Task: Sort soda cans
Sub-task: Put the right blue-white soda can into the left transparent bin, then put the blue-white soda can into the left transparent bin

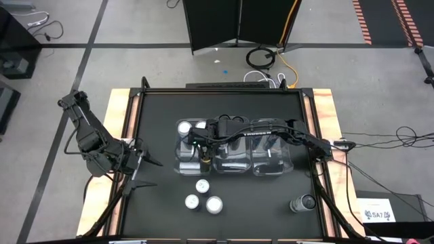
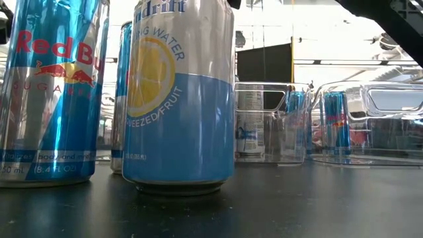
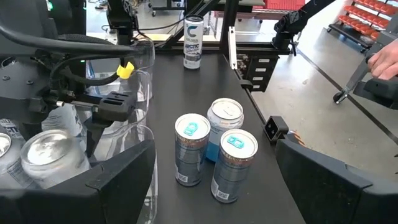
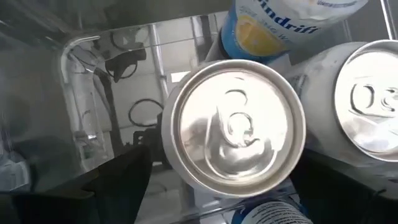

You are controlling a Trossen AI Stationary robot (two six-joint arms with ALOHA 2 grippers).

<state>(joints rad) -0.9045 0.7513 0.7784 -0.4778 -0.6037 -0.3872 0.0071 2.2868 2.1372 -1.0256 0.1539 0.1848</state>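
Three silver-topped soda cans stand upright in a tight group on the black table near its near edge; the left wrist view shows them ahead of my open left gripper, which waits at the table's left side. My right arm reaches across the clear bins to the left bin. There my right gripper points down over a silver-topped can standing among other cans. A dark can stands alone near the right near corner. My right gripper comes from above, pointing down, with one finger on each side of the silver-topped can's upper wall, just below the rim. The can is upright inside the left bin, beside other cans. Whether its base rests on the bin floor is hidden.
Three clear bins sit side by side in the table's middle, with cans in them. Raised wooden rails line the left and right sides of the table. A person's hand shows beyond the table. Bare tabletop lies between the can group and the lone dark can.
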